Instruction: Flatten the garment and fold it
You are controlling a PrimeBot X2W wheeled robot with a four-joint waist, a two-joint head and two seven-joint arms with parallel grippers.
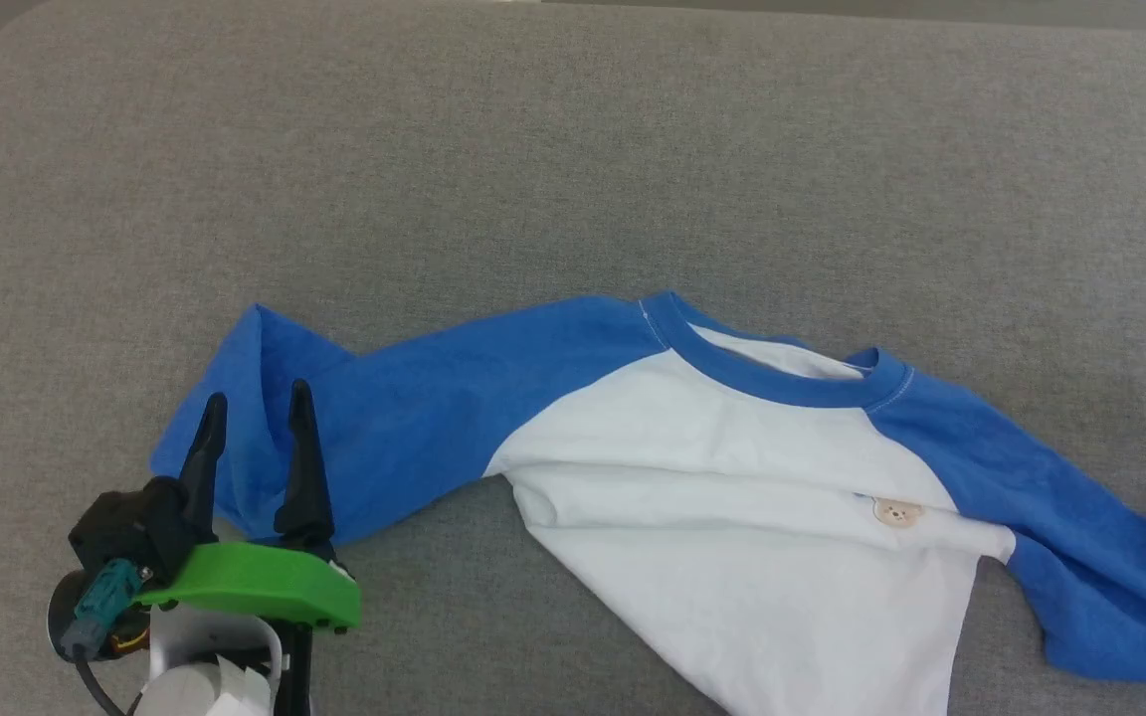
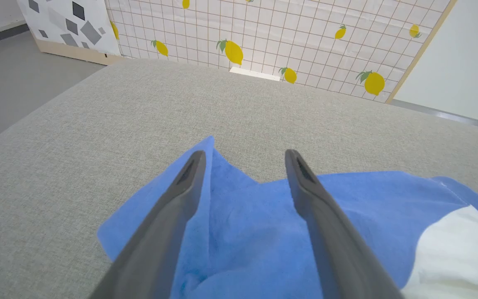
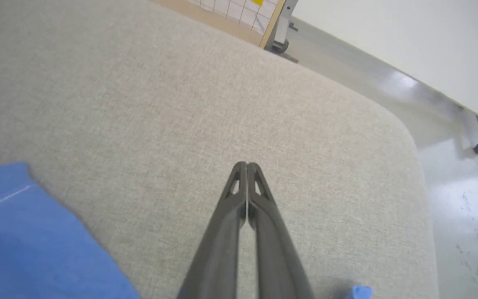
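Our left gripper (image 1: pixel 259 391), seven o'clock in our head view, fingers spread wide, pointing twelve o'clock, our right gripper (image 3: pixel 247 164), fingertips pressed together

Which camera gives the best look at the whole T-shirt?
The head view: the T-shirt lies with collar, white body and both blue sleeves visible. The left wrist view gives one blue sleeve and a white sliver; the right wrist view, blue cloth at its edge.
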